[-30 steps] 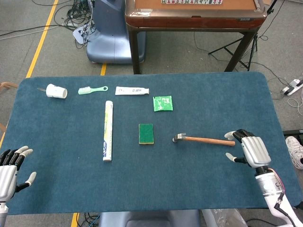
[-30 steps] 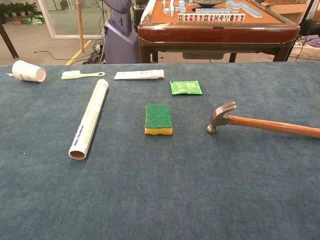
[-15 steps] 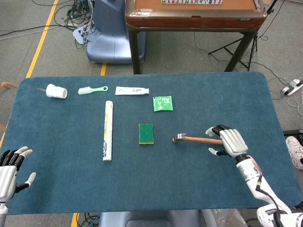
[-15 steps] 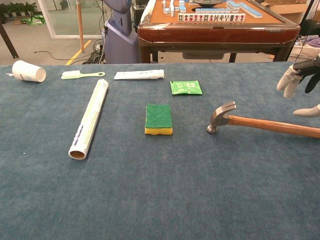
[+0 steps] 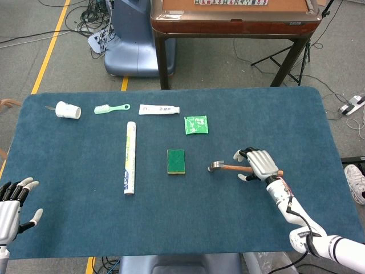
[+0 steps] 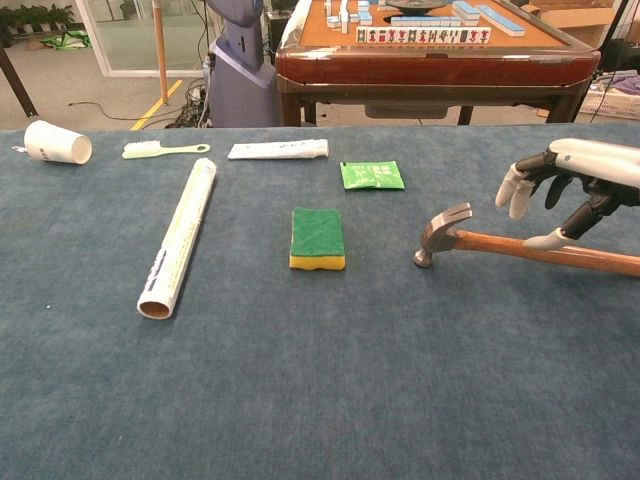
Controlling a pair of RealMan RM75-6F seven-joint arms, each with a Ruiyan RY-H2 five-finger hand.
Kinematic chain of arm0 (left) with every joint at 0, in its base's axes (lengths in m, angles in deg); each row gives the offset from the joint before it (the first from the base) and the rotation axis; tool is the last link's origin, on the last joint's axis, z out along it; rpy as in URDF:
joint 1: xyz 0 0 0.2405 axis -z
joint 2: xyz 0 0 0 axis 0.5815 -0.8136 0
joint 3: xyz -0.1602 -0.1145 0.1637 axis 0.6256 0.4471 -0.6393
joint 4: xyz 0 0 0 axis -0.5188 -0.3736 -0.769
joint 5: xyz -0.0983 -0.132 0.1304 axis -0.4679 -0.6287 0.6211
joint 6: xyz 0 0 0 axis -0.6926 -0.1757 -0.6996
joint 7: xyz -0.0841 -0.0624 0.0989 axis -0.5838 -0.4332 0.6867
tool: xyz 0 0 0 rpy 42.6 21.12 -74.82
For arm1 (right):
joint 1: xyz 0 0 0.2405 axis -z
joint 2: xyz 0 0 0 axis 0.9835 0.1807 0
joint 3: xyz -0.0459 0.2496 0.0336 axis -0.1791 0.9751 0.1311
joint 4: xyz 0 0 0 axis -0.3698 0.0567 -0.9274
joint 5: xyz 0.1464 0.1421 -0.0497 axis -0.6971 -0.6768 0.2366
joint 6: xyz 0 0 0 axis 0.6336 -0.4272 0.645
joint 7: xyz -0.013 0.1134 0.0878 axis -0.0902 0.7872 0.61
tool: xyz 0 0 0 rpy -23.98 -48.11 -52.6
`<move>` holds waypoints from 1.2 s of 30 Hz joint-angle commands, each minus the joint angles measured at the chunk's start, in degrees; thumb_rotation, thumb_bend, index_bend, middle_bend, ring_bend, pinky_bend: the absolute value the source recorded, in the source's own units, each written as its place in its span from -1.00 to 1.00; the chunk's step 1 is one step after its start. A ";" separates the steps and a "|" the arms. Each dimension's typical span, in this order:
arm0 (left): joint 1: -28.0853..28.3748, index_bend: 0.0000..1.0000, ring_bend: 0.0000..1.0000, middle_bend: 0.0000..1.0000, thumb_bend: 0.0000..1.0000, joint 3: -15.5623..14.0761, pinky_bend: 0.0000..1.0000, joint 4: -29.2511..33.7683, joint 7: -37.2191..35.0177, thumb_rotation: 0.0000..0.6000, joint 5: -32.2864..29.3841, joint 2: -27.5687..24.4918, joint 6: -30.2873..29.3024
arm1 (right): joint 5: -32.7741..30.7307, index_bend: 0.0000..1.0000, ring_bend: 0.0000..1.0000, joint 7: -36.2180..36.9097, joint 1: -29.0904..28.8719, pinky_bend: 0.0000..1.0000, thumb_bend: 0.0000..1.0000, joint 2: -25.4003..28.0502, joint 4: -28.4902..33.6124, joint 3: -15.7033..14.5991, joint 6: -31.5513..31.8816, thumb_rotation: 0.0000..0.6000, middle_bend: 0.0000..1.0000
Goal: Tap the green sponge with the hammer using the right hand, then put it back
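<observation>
So far nothing of the task proper is done — the hammer (image 6: 520,245) lies flat on the blue desk (image 5: 74,222), just to the right of the green sponge (image 5: 176,161), its metal head nearest the sponge and its wooden handle running away from it. The sponge sits untouched, with a clear strip of desk between it and the hammer head.

The right robot hand (image 5: 258,163) hovers over the middle of the handle, on the far side of the hammer from the sponge. In the chest view its fingers (image 6: 518,190) are spread and arched above the wood, and the thumb appears to be at or very near the handle — whether it actually touches I cannot tell. It grips nothing yet; the fingers are apart and have not wrapped the handle.

The left robot hand (image 5: 10,201) rests far to the left of the sponge, near the desk's front edge, fingers apart and holding nothing.

By my judgement this is the reach-to-grasp step, the very start. Left to do: close on the handle, lift, bring the head over to the sponge, tap it, and set the hammer down again beside the sponge.
</observation>
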 commanded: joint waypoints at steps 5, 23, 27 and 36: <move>0.12 -0.57 -0.71 -0.65 -0.51 0.12 -0.84 -0.02 0.32 1.00 -0.40 0.10 0.33 | -1.50 -0.24 -0.50 0.30 -3.30 -0.31 -0.60 -3.96 -5.00 -0.03 -4.14 1.00 -0.21; -0.08 -0.57 -0.71 -0.65 -0.51 0.14 -0.84 -0.68 0.06 1.00 -0.93 0.33 0.41 | -4.57 -0.24 -0.50 -1.30 -6.08 -0.31 -0.38 -6.00 -7.44 -0.84 -8.08 1.00 -0.18; -0.08 -0.57 -0.71 -0.65 -0.51 0.15 -0.84 -1.01 -0.18 1.00 -1.11 0.44 0.56 | -5.06 -0.24 -0.49 -1.70 -6.35 -0.31 -0.29 -6.12 -7.50 -1.05 -8.41 1.00 -0.15; -0.33 -0.57 -0.71 -0.65 -0.51 0.12 -0.84 -1.75 -0.88 1.00 -1.37 0.55 0.47 | -6.10 -0.23 -0.46 -2.78 -6.94 -0.31 -0.20 -6.08 -6.83 -1.41 -8.95 1.00 -0.13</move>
